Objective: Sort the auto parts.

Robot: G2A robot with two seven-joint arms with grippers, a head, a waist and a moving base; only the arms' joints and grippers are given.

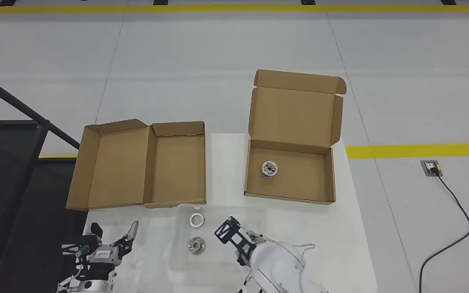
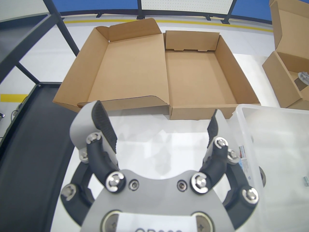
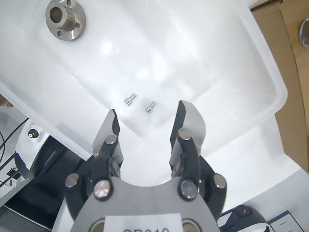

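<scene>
Hovering over the clear tray (image 3: 265,49), the right tool (image 3: 147,112) stands wide and empty near two bolts (image 3: 130,98); the left tool (image 2: 157,114) is wide and empty.

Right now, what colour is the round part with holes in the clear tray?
Shiny silver-grey; the flange shows best in the right wrist view.
</scene>
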